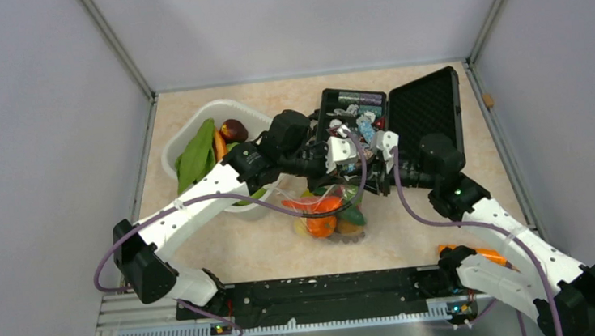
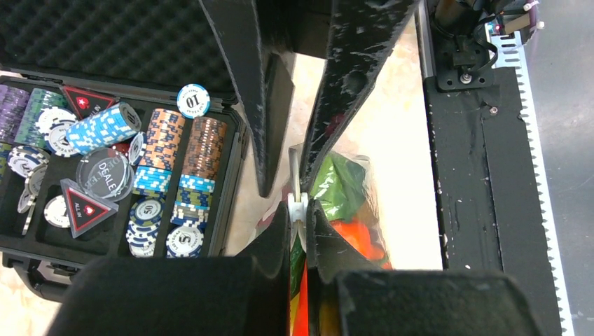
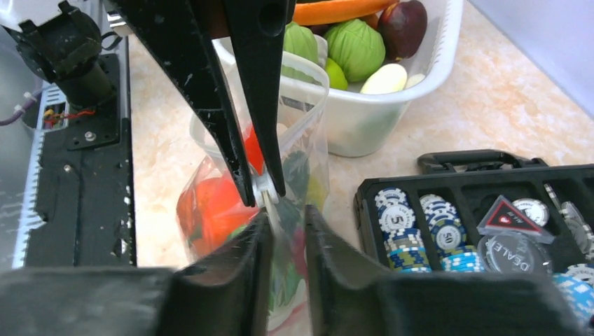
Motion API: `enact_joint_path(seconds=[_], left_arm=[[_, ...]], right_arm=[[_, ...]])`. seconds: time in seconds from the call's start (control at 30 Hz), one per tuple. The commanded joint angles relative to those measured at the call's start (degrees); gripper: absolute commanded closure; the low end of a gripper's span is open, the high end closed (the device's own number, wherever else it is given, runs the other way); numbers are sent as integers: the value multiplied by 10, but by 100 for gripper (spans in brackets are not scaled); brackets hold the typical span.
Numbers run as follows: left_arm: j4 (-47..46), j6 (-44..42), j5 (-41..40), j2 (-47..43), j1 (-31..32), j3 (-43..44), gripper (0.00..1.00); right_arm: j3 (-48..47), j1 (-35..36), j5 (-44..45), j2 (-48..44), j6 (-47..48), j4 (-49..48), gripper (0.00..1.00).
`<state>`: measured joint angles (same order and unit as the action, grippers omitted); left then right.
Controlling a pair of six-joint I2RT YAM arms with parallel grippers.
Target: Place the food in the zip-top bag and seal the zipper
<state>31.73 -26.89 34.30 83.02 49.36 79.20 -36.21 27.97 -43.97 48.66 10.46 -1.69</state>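
The zip-top bag (image 1: 331, 214) is standing up in the middle of the table (image 1: 460, 202), a little toward the near edge. The food is sitting inside it: an orange tangerine (image 1: 321, 225), something red (image 3: 210, 203) and some green leaves (image 2: 336, 182). The zipper (image 2: 298, 203) is running along the top of the bag.

The left gripper (image 2: 300, 217) is pinching the zipper. Its two fingers (image 3: 242, 168) are squeezed nearly together, with only a small white bit of the zipper between their tips.

The right gripper (image 3: 284, 220) is meeting it from the other side. Its fingers (image 2: 270, 140) are standing a little apart, one on each side of the bag's top edge. A gap is showing beside the plastic, so it is not squeezing the bag.

A white basket (image 1: 193, 124) is sitting near the far left corner of the table, just beside the bag. More food is lying in it: a long green leaf (image 1: 196, 156), a carrot (image 3: 336, 10), a round green cabbage (image 3: 357, 47) and a dark plum (image 3: 401, 26).

A black case (image 1: 423, 108) is lying open near the far right corner, with its lid tipped back. Stacks of poker chips (image 2: 161, 154) are filling it, and a round dealer button (image 2: 105, 171) is lying among them.

An orange thing (image 1: 480, 253) is lying at the near right edge, by the right arm.
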Motion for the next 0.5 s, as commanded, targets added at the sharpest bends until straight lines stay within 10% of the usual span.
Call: enact_joint_path(seconds=[0.0, 0.47], left_arm=[[0, 5, 14, -1, -2, 25, 100], [1, 6, 17, 8, -2, 34, 100]], right_arm=[[-50, 14, 8, 19, 51, 51, 89], [-79, 35, 25, 28, 82, 91, 94]])
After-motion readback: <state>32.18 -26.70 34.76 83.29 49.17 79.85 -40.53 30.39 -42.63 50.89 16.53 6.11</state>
